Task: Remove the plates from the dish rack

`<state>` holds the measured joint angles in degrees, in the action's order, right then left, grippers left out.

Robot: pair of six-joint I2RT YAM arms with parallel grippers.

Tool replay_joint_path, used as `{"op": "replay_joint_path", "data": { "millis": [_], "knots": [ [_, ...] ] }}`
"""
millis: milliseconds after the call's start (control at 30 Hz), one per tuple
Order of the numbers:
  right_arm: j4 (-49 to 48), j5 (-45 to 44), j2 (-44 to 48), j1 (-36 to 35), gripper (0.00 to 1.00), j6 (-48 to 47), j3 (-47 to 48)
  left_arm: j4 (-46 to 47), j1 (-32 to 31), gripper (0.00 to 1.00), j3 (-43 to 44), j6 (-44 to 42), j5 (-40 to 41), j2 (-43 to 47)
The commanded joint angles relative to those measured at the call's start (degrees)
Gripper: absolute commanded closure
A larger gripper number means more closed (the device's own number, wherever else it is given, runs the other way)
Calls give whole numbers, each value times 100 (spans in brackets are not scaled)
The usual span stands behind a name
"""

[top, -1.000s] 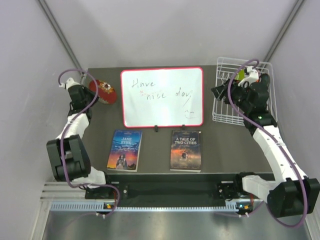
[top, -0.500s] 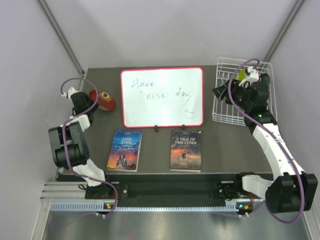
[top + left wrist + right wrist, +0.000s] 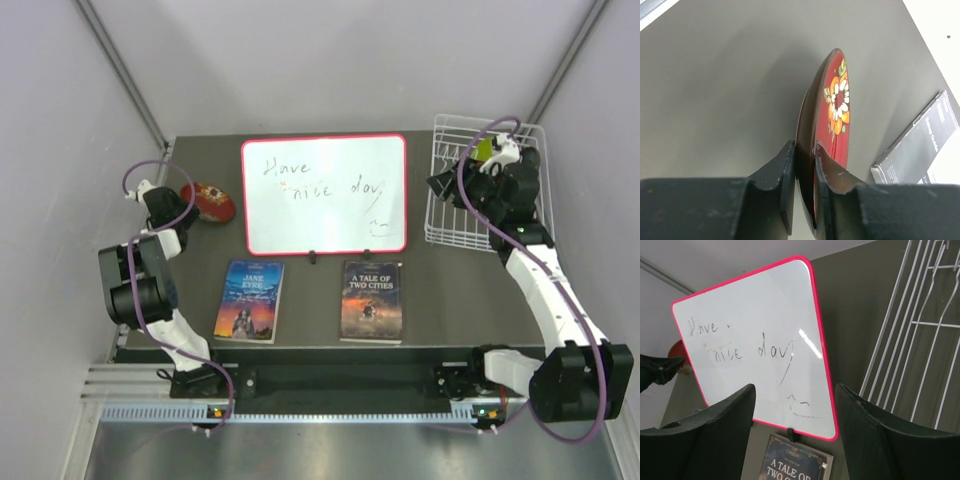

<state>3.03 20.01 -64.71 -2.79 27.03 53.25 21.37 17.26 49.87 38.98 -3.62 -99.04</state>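
The red plate [image 3: 208, 200] with its flower pattern is at the table's back left, left of the whiteboard. My left gripper [image 3: 186, 196] is shut on its rim; in the left wrist view the plate [image 3: 837, 107] stands edge-on between the fingers [image 3: 805, 150], low over the dark table. The white wire dish rack [image 3: 436, 215] stands at the back right with a lime green plate [image 3: 483, 150] upright in it. My right gripper [image 3: 438, 185] hovers open over the rack's left side [image 3: 935, 324], nothing between its fingers [image 3: 795, 386].
A red-framed whiteboard [image 3: 325, 195] with handwriting stands mid-table, also in the right wrist view [image 3: 755, 340]. Two books lie near the front: Jane Eyre [image 3: 249, 300] and A Tale of Two Cities [image 3: 372, 300]. Grey walls close in both sides.
The left arm has folded back and brought the red plate down and slightly nearer, tilting it flatter. The right arm has barely moved.
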Motion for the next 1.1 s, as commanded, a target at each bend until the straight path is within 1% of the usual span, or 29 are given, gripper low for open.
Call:
{"op": "replay_joint_path", "data": {
  "millis": [0, 100, 167, 233, 300, 333, 367, 467, 500, 533, 567, 667, 800, 967, 1067],
  "knots": [
    [-39, -23, -59, 138, 35, -118, 220, -87, 23, 75, 84, -92, -25, -10],
    [5, -76, -95, 156, 35, -162, 273, -351, 23, 69, 146, -233, 62, 17],
    [31, -67, -130, 173, 34, -189, 308, -492, 15, 67, 190, -320, 246, 52],
    [49, -67, -156, 173, 35, -206, 335, -668, 23, 62, 251, -391, 282, 69],
    [93, -76, -182, 199, 35, -241, 387, -826, 24, 60, 304, -426, 309, 78],
    [110, -111, -200, 208, 35, -250, 396, -905, 23, 55, 339, -514, 309, 78],
    [128, -111, -200, 217, 34, -259, 414, -967, 15, 54, 374, -532, 309, 78],
    [215, -234, -209, 235, 34, -321, 466, -1239, 15, 51, 524, -628, 309, 78],
    [233, -287, -209, 235, 34, -364, 484, -1257, 15, 48, 541, -629, 492, 78],
    [277, -339, -270, 235, 34, -365, 510, -1275, 23, 47, 542, -655, 511, 113],
    [408, -322, -331, 409, 34, -373, 624, -1371, 23, 43, 550, -646, 589, 113],
    [715, -331, -578, 481, 33, -522, 940, -1608, 15, 37, 717, -681, 774, 105],
    [805, -480, -683, 525, 32, -654, 1108, -1872, 23, 36, 867, -708, 827, 140],
    [901, -603, -833, 577, 32, -734, 1284, -1987, 15, 35, 849, -664, 994, 333],
    [971, -831, -903, 595, 32, -883, 1310, -2400, 23, 34, 1025, -646, 1161, 430]
  ]
}}
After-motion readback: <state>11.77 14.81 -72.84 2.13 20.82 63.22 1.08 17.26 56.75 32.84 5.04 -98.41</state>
